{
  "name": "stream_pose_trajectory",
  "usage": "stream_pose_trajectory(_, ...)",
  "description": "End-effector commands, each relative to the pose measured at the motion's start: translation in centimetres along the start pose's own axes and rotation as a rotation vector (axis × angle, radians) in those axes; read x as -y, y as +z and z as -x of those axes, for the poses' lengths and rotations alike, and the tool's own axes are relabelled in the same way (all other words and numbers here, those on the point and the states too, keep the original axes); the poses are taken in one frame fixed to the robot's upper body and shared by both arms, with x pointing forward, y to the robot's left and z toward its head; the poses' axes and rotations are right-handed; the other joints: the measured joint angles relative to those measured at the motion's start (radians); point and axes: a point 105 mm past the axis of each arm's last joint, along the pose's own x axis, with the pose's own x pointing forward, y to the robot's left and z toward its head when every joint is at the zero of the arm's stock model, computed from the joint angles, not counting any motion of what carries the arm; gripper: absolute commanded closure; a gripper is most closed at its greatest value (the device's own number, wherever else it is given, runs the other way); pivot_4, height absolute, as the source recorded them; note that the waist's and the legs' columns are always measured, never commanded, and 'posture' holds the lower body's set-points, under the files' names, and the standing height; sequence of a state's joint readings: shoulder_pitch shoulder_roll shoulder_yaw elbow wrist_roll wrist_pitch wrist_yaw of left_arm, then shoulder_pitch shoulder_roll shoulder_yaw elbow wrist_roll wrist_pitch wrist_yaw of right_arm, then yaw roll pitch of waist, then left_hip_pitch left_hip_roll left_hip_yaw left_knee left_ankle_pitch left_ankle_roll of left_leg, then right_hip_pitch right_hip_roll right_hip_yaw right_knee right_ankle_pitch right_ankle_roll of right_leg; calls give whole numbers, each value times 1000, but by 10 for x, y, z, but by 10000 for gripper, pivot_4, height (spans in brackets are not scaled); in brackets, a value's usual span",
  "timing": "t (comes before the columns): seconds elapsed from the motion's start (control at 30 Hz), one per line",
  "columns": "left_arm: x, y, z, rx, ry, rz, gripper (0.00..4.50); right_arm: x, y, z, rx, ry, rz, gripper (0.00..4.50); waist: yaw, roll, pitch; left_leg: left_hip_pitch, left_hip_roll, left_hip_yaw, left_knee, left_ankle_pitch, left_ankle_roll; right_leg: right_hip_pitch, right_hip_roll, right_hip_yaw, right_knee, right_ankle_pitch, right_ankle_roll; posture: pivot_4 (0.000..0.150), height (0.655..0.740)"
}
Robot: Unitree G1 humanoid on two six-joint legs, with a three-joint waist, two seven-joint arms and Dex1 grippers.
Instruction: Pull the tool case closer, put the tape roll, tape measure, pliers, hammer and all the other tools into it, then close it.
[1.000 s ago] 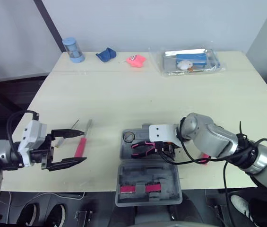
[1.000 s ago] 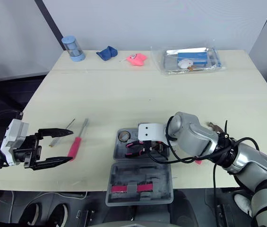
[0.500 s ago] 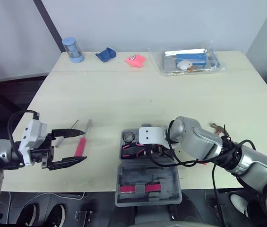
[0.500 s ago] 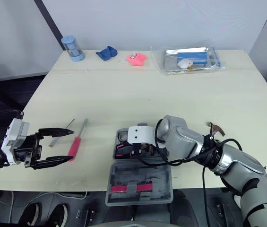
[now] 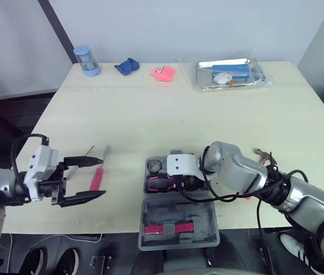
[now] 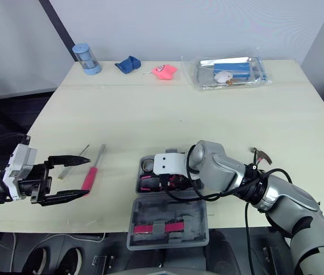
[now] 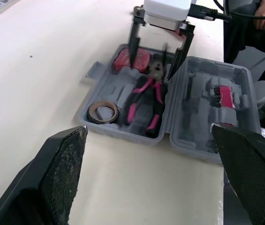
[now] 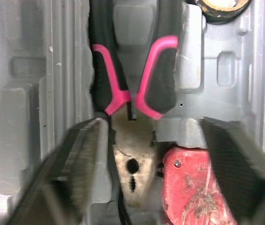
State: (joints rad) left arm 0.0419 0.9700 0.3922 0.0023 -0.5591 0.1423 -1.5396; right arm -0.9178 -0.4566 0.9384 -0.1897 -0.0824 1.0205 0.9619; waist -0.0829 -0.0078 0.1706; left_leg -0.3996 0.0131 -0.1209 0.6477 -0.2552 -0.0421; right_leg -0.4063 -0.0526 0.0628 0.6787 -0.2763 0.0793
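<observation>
Lying inside opened case (image 5: 179,213): pliers (image 7: 147,91), tape roll (image 7: 94,108), red tape measure (image 7: 123,60). Hovered above pliers head with right gripper (image 7: 152,71) spread wide; left gripper (image 5: 102,177) likewise spread, near screwdriver (image 6: 92,176).

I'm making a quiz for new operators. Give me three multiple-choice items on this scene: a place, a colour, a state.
1. Where do the pliers lie? A on the table; B in the tool case; C on the floor.
2. What colour is the screwdriver handle? A blue; B yellow; C red.
3. How is the right gripper? A open; B shut on the pliers; C shut, empty.
B: they rest in its moulded base. C: the handle shows red. A: its fingers stand apart above the pliers.
</observation>
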Motion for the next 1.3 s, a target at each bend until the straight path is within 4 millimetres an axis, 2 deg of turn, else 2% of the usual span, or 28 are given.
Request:
stream_pose_trajectory(0.03,1,11,1,31,-16,-29,0,7,6,16,69,-37,-4,3892,0,0,0,0,0,0,0,0,0,0,0,0,0,0,0,1500,7400)
stream_pose_trajectory(0.3,4,13,-2,37,-36,-42,0,19,21,34,352,-90,-77,3892,-2,0,0,0,0,0,0,0,0,0,0,0,0,0,0,1500,7400)
stream_pose_trajectory(0.4,3,14,-4,56,-34,-42,0,21,10,32,434,-100,-128,11737,0,0,0,0,0,0,0,0,0,0,0,0,0,0,0,1500,7400)
stream_pose_trajectory(0.43,3,14,-5,58,-34,-42,0,21,11,32,484,-95,-143,17309,0,0,0,0,0,1,0,0,0,0,0,0,0,0,0,1500,7400)
stream_pose_trajectory(0.47,4,13,-5,59,-34,-41,0,20,10,31,512,-93,-154,18594,0,0,0,0,0,1,0,0,0,0,0,0,0,0,0,1500,7400)
stream_pose_trajectory(0.53,4,12,-6,61,-33,-40,0,19,10,28,563,-87,-167,28310,-1,0,0,0,0,1,0,0,0,1,0,0,0,0,0,1500,7400)
stream_pose_trajectory(0.57,3,12,-6,62,-33,-40,0,18,9,26,581,-84,-168,35031,-3,0,0,0,0,1,0,0,0,1,0,0,0,0,0,1500,7400)
stream_pose_trajectory(0.63,3,11,-6,64,-32,-41,0,15,8,21,611,-71,-169,43025,-6,0,0,0,0,1,0,0,0,1,0,0,0,0,0,1500,7400)
stream_pose_trajectory(0.67,2,11,-6,65,-32,-41,0,14,8,19,619,-67,-169,44302,-7,0,0,0,0,1,0,0,0,0,0,0,0,0,0,1500,7400)
stream_pose_trajectory(1.03,3,7,-8,65,-43,-45,0,0,-7,-14,594,-10,-172,44302,-8,0,0,0,0,1,0,0,0,1,0,0,0,0,0,1500,7400)
stream_pose_trajectory(1.3,5,4,-9,61,-42,-34,0,-15,-46,-40,383,51,-211,44302,-7,0,0,3,0,1,0,0,0,2,0,1,0,0,0,1500,7400)
